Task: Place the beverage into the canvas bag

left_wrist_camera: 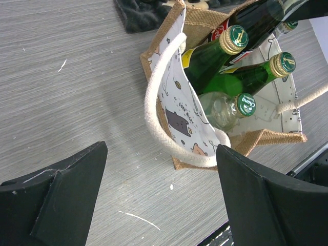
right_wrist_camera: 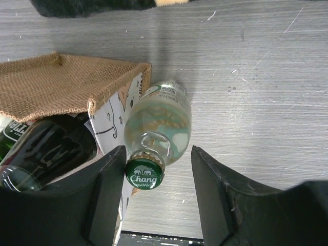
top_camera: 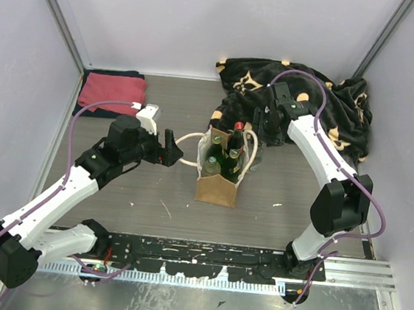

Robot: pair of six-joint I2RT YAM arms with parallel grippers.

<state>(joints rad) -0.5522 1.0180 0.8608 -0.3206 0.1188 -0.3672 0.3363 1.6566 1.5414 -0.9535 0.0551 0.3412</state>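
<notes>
While the right gripper is straddling the neck of the clear bottle, which is standing on the table just beside the canvas bag, its jaws are sitting partly open, not yet clamping. The left gripper is gaping wide, holding nothing. An off-centre pinch is risking tipping the bottle against the bag.

Tan canvas bag with cream rope handles is stood upright mid-table, stuffed with green bottles. A clear bottle with a green cap is parked just outside its wall.
</notes>
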